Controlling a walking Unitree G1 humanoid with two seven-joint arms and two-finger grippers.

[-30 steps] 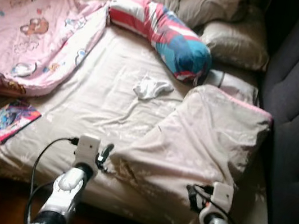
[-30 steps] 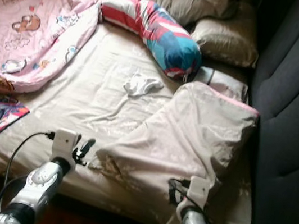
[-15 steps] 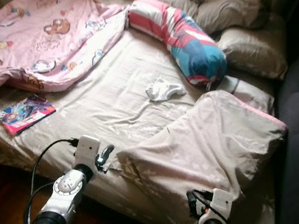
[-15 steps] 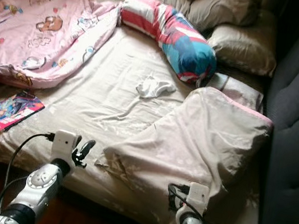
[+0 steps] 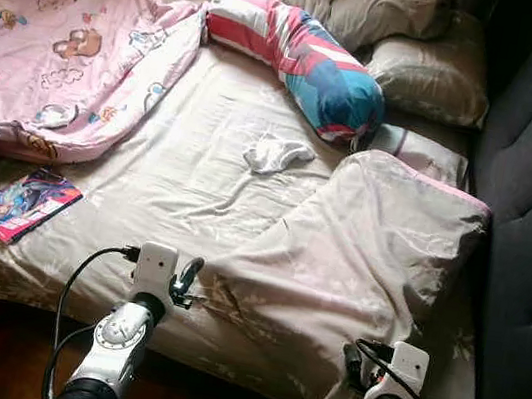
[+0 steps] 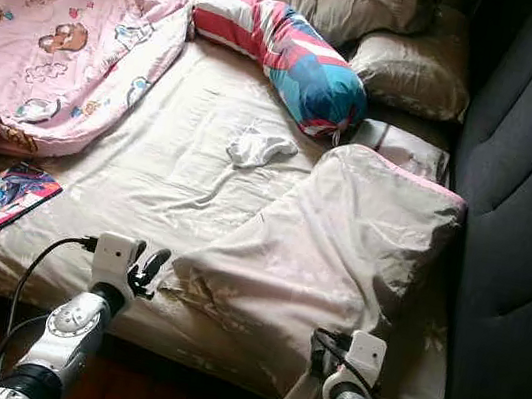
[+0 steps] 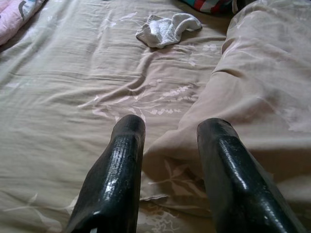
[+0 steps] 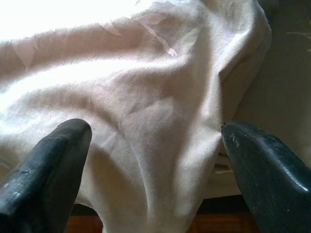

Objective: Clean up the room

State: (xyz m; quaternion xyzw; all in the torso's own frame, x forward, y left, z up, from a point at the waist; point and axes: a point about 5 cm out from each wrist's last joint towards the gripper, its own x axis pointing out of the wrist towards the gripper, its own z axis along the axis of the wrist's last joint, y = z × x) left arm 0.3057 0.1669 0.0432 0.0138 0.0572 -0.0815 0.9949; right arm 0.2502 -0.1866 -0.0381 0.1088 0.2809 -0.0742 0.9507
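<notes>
- Since half a second ago the head camera has swung, so the whole bed slides across the picture; against the bedding, the right gripper has dropped lower toward the foot edge, while the left gripper stays at the duvet's near corner.
- Left eye view: the left gripper (image 5: 188,278) sits at the foot edge of the bed (image 5: 149,171), its fingers parted, just beside the near left corner of the beige duvet (image 5: 368,256), which lies folded back ahead and to its right. A white sock (image 5: 275,152) lies farther ahead on the sheet, well apart. A magazine (image 5: 24,204) lies well off to its left, near the hem of the pink blanket (image 5: 56,55). Beyond the sock sits a striped bolster (image 5: 299,53), with grey pillows (image 5: 423,73) behind it.
- Right eye view: the right gripper (image 6: 313,379) is low at the foot edge, with a drooping corner of the duvet hanging just by it. A dark upholstered wall panel (image 6: 529,201) runs along its right.
- Left wrist view: the two black fingers (image 7: 119,174) stand spread, released, holding nothing; the duvet's edge lies just ahead between and under them, the sock far ahead.
- Right wrist view: the fingers (image 8: 53,165) are spread wide, with a hanging fold of duvet cloth between them, not pinched.
</notes>
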